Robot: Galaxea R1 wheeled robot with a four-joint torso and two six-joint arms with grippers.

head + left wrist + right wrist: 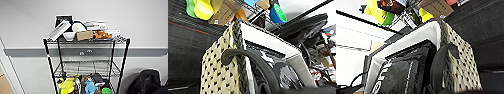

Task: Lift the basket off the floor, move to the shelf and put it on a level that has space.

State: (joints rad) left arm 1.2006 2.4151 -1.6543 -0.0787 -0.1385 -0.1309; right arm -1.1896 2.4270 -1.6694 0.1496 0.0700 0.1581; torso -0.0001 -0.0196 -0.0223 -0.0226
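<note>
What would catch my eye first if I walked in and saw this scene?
Most likely the tall black wire shelf against the pale wall, its top tier crowded with books, a white bowl and a small cardboard box. Below, bright yellow, blue and green toys fill the low tier, while the middle level looks bare. In the wrist views, a cream woven basket with dark flecks and a white lining shows large, close to the toys.

We see even, soft indoor light on the white wall [140, 15], with faint shadows behind the shelf [86, 41]. Everything looks blurred; in the wrist views the basket [218, 72] smears, and bright wall patches glare.
</note>
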